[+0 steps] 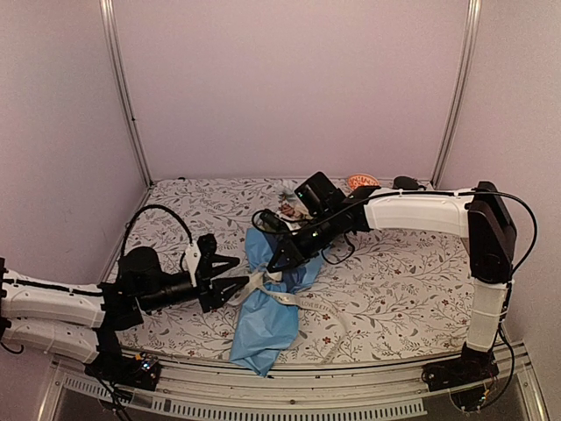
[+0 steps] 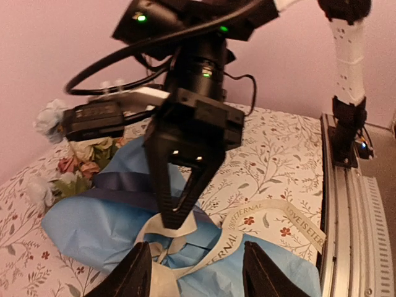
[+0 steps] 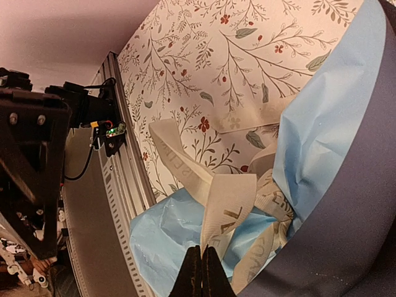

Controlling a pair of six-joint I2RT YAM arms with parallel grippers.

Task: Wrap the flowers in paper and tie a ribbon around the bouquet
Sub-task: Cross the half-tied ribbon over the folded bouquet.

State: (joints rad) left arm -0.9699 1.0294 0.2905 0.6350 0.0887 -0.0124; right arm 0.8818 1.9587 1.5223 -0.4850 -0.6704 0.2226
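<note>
The right gripper (image 2: 176, 218) pinches the ribbon (image 2: 272, 213) over the bouquet (image 1: 267, 324), while the left gripper (image 2: 195, 257) stands part open to the left of its knot.

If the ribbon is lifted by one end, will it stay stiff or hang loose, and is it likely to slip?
Probably floppy: the ribbon folds and curls in loose loops over the paper. Likely very light, since it is thin and flat. It may slide out of a grip, as its surface looks smooth.
</note>
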